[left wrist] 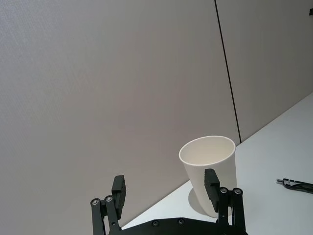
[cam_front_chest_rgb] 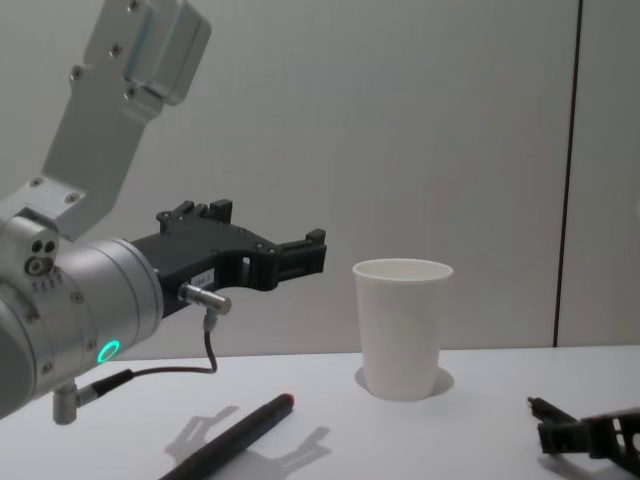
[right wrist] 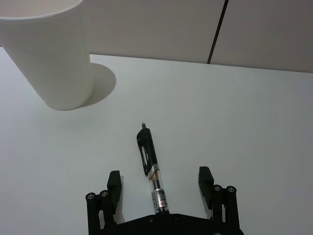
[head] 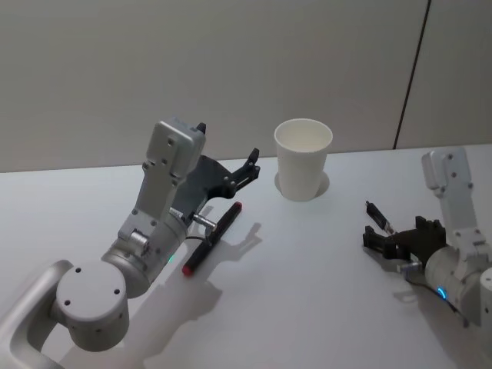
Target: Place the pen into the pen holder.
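Pen holder [head: 302, 165] upright | left jaws spread, empty, raised near it | right wrist view: right jaws spread astride black pen [right wrist: 149, 159]

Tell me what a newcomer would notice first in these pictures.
The white paper cup stands upright, apparently empty, at the far middle of the table, with the left tool held open above the surface, pointing toward it. A black pen with red ends lies beneath that arm. On the right side, the right tool sits low and open, straddling a second black pen.
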Robot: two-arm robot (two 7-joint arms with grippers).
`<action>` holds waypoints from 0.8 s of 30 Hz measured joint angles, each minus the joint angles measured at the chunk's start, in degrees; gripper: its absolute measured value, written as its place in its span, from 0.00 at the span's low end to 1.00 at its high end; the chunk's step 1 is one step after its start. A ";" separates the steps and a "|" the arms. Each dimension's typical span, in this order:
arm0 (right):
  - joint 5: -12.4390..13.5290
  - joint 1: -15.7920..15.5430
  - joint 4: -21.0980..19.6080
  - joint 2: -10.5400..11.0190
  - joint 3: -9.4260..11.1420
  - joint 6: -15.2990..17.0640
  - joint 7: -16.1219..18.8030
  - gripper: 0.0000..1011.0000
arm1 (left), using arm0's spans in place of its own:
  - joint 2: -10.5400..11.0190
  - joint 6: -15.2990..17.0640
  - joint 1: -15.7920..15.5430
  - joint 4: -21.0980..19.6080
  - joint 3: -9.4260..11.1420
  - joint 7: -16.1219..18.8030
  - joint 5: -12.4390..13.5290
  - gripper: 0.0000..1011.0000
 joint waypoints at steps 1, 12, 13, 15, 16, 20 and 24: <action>0.09 0.01 -0.09 -0.06 0.05 -0.05 0.04 0.99 | 0.00 0.00 0.00 0.00 0.00 0.00 0.00 0.99; 0.54 0.12 -0.67 -0.42 0.48 -0.45 0.11 0.99 | 0.00 0.00 0.00 0.00 0.00 0.00 0.00 0.99; 0.57 0.12 -0.69 -0.46 0.51 -0.46 0.11 0.99 | 0.00 0.00 0.00 0.00 0.00 0.00 0.00 0.99; 0.68 0.12 -0.78 -0.55 0.61 -0.46 0.08 0.99 | 0.00 0.00 0.00 0.00 0.00 0.00 0.00 0.99; 0.75 0.12 -0.86 -0.60 0.65 -0.46 0.05 0.99 | 0.00 0.00 0.00 0.00 0.00 0.00 0.00 0.99; 0.89 0.07 -0.93 -0.72 0.75 -0.34 -0.07 0.99 | 0.00 0.00 0.00 0.00 0.00 0.00 0.00 0.99; 1.01 -0.11 -0.98 -0.86 0.88 0.01 -0.25 0.99 | 0.00 0.00 0.00 0.00 0.00 0.00 0.00 0.99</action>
